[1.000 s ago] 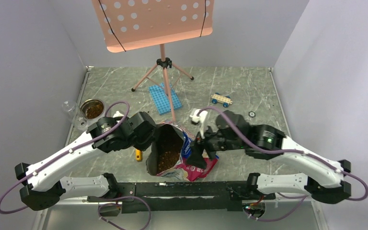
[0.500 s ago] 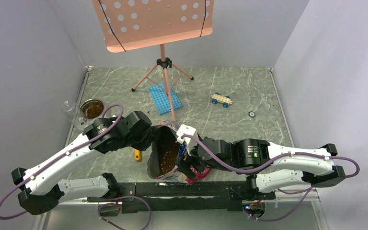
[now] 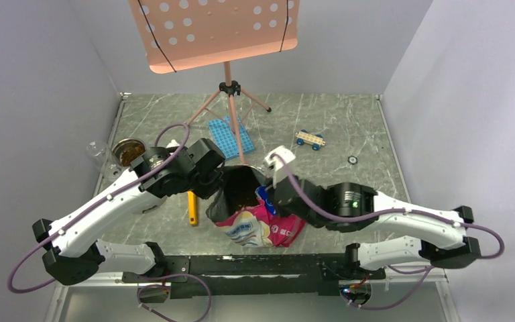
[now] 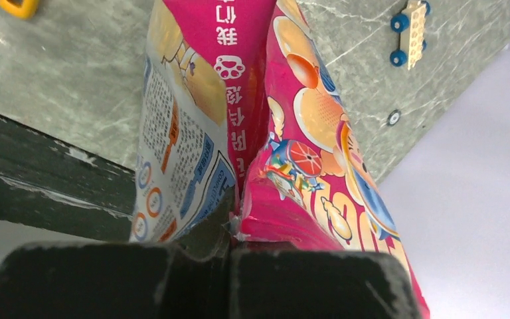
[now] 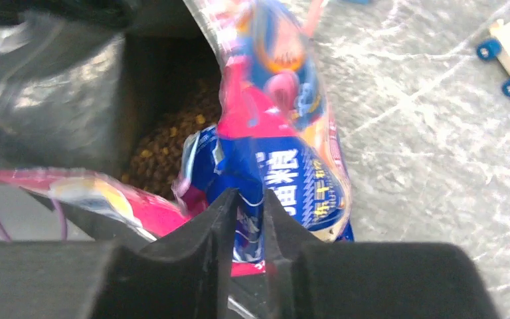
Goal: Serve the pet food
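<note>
The pet food [image 3: 244, 195] is brown kibble inside an open pink-and-blue foil bag [image 3: 258, 227] at the table's near middle. In the right wrist view the pet food [image 5: 170, 143] shows deep in the bag's mouth. My left gripper [image 3: 218, 186] is shut on the bag's left rim, and its wrist view shows the pink foil bag [image 4: 285, 126] pinched at my left gripper [image 4: 234, 234]. My right gripper [image 3: 273, 196] sits at the right rim. There the blue foil bag [image 5: 285, 166] edge runs between the near-closed fingers of my right gripper [image 5: 247, 214].
A metal bowl [image 3: 118, 149] holding kibble stands at the far left beside a clear glass [image 3: 96, 150]. A yellow scoop [image 3: 192, 210] lies left of the bag. Behind are a blue rack [image 3: 227, 139], a music stand [image 3: 228, 87], a toy car [image 3: 310, 139] and a small ring [image 3: 353, 159].
My right gripper moved from the bag's lower right up to its right rim and closed on the foil. My left arm barely moved, still holding the bag's left rim.
</note>
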Robot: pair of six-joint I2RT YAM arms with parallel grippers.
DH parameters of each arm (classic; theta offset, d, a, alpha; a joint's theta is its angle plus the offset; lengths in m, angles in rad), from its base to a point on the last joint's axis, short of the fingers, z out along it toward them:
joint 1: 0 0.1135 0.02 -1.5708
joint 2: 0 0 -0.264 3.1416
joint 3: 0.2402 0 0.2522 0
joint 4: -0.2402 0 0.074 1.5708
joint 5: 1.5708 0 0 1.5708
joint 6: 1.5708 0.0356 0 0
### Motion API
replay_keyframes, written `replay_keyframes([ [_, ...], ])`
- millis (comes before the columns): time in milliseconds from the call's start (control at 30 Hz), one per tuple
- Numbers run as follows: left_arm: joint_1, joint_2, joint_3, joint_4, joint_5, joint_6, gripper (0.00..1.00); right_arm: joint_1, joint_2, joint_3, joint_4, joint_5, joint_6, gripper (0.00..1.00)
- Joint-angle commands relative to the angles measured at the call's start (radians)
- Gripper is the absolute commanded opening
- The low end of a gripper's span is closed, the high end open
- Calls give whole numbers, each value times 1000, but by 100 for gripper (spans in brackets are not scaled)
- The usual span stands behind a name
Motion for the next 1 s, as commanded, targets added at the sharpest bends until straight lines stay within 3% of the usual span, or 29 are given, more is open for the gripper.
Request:
replay_keyframes([
  [0, -7, -29, 99, 91, -101, 278, 0, -177, -136, -53, 55, -103, -94, 9],
  [33, -7, -29, 95, 114, -109, 331, 0, -236, -148, -54, 69, -146, -129, 0],
  [100, -7, -38, 77, 199, -101, 496, 0, -293, -154, -39, 82, -242, -219, 0],
  [133, -7, -42, 72, 239, -97, 573, 6, -329, -149, -27, 80, -282, -268, 0],
  [267, -7, -61, 68, 277, -104, 772, 48, -433, -111, 21, 58, -417, -412, 0],
  [433, -6, -124, 49, 346, -67, 981, 85, -540, -48, 63, 30, -574, -511, 0],
  [467, -4, -141, 34, 388, -35, 1040, 88, -561, -36, 73, 23, -614, -539, 0],
  [600, 49, -195, -5, 505, 168, 1344, 89, -628, 2, 114, -32, -763, -614, 0],
  [733, 125, -236, -39, 538, 333, 1617, 90, -667, 11, 129, -64, -772, -621, 0],
  [800, 204, -240, -44, 541, 319, 1667, 80, -687, 18, 140, -78, -774, -604, 0],
  [867, 298, -214, -25, 545, 396, 1700, 74, -694, 30, 156, -92, -787, -584, 0],
  [967, 343, -170, -12, 583, 485, 1736, 77, -694, 42, 163, -98, -797, -565, 0],
])
